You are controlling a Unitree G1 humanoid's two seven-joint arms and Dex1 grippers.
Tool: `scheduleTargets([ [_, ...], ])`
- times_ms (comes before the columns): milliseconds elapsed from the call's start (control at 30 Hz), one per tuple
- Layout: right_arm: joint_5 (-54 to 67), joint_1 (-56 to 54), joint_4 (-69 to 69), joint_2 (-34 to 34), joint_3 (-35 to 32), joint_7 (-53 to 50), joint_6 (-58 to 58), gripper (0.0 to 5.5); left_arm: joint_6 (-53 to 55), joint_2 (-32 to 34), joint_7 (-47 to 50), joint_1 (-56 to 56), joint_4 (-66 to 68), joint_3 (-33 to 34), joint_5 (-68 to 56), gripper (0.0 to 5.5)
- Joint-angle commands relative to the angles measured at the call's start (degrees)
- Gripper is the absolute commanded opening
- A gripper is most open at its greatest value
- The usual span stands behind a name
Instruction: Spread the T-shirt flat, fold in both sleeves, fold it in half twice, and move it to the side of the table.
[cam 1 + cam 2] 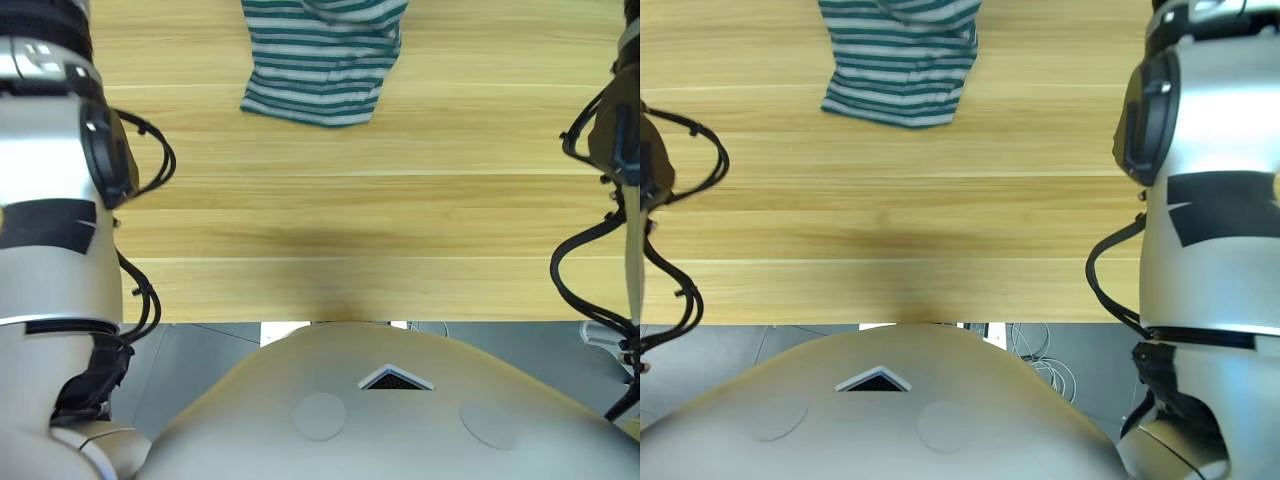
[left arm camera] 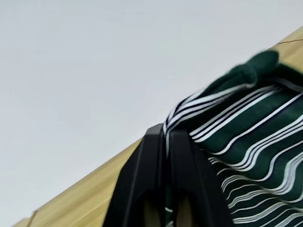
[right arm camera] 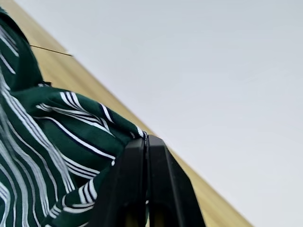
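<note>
While the wooden table (image 1: 300,220) stretched wide under the head camera, the green-and-white striped T-shirt (image 1: 320,70) hung from both grippers at its far side, near the middle, its upper part running past the top of the view. Over at the left gripper (image 2: 165,137), the black fingers were pinched together on a fold of striped cloth. And the right gripper (image 3: 144,142), same story: clamped tight on another fold.

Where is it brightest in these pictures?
Left wrist view: the plain pale backdrop behind the T-shirt is brightest; right wrist view: the same pale backdrop; left eye view: the wooden table is evenly lit, with no glare spots.
</note>
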Motion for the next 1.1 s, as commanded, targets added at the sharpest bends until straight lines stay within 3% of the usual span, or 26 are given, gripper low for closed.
scheduleTargets([
  [33, -2.2, -7.53, 3.24, 1.17, -1.1, -5.52, 1.82, 0.0, -1.84, 3.37, 4.18, -10.02, 6.9, 0.41, 3.25, 0.02],
  [333, -5.26, 1.56, 4.76, -0.79, -1.73, -3.04, 2.26, 0.0, -4.66, -0.95, 1.1, -6.85, 8.86, -0.68, 5.59, 0.02],
  [500, -7.7, 16.69, 4.77, -1.75, -0.16, 1.97, -0.65, 0.0, -10.16, -2.34, -9.56, 9.24, 5.88, -3.28, 5.96, 0.02],
  [567, -7.53, 23.11, 4.42, -2.34, -0.29, 5.79, -3.03, 0.0, -12.28, -1.66, -18.47, 19.96, -1.24, -3.32, 3.07, 0.02],
  [667, -5.21, 28.11, 3.23, -4.09, -2.35, 12.72, -6.48, 0.0, -4.97, 1.97, -32.48, 41.97, -29.83, -4.11, -5.78, 0.02],
  [800, -2.25, 34.3, 0.38, -8.97, -4.02, 28.8, -13.6, 0.0, 5.19, 8.67, -39.73, 66.3, -61.65, -5.98, -12.26, 0.02],
  [900, -2.27, 40.46, -1.81, -12.8, -2.24, 39.77, -20.02, 0.0, 8.54, 11.23, -40.91, 75.79, -72.07, -6.32, -12.91, 0.02],
  [1100, -1.42, 53.74, -9.8, -15.15, 0.99, 51.18, -28.67, 0.0, 13.88, 16.83, -42.94, 87.26, -82.78, -5.39, -12.59, 0.02],
])
